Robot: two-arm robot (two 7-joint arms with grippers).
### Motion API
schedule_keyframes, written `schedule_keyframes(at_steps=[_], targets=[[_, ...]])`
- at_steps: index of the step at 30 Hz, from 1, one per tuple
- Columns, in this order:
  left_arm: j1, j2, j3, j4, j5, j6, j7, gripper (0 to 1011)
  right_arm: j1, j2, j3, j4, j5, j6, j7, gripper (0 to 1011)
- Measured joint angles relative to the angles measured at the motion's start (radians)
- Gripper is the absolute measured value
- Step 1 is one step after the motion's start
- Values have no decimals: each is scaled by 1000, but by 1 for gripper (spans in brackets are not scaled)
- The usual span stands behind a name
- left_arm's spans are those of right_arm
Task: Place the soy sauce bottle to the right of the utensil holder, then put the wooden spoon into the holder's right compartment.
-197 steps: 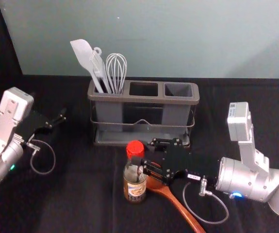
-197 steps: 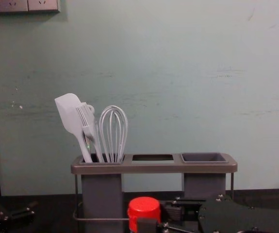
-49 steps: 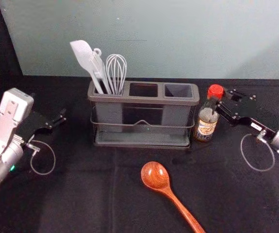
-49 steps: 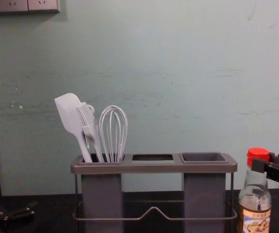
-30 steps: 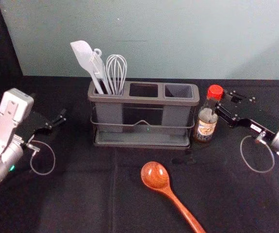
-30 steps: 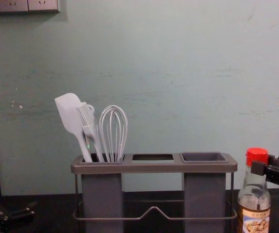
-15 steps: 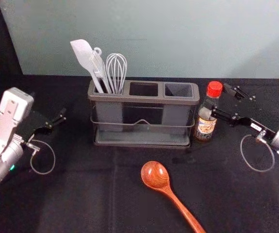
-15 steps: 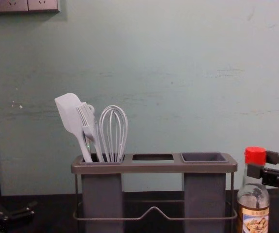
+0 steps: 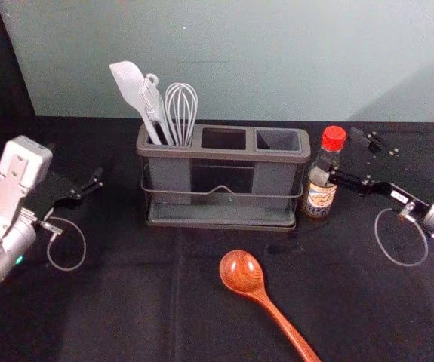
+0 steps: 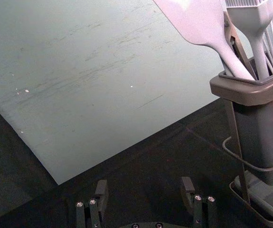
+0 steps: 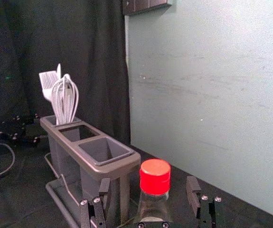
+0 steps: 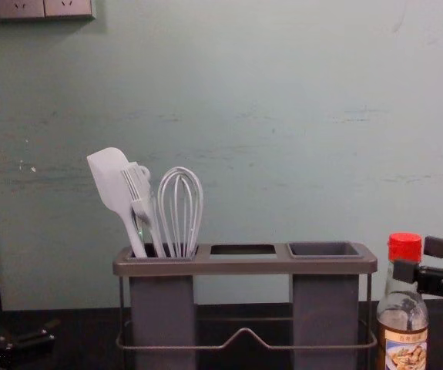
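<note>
Black right gripper (image 9: 343, 154) is open around the red-capped glass bottle (image 9: 321, 188), 3 o'clock of the grey plastic holder (image 9: 223, 154), brown wooden spoon (image 9: 260, 295) at that gripper's 7, handle toward 5 (left gripper (image 10: 144, 184) idle, holder's 9).

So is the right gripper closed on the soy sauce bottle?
No, the right wrist view shows the right gripper open, with a gap on each side of the bottle's red cap.

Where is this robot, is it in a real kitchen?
Probably not a real kitchen; it looks like a robot practice table. A black cloth covers it, a plain grey-green wall stands behind, and a grey plastic utensil holder sits between two robot arms.
</note>
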Motion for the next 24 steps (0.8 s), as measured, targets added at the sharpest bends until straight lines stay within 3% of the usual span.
schedule_keyframes(at_steps=[5,14,18,24], targets=[[0,0,0,0,0,0,0,1005,-26,16,19,-53,5,1,-23,1003],[0,0,0,0,0,0,0,1005,-115,71,77,-244,3,-3,-95,1003],[0,0,0,0,0,0,0,1005,-167,91,106,-346,-29,-9,-146,1002],[0,0,0,0,0,0,0,1005,-230,118,121,-489,-82,54,-212,1003]])
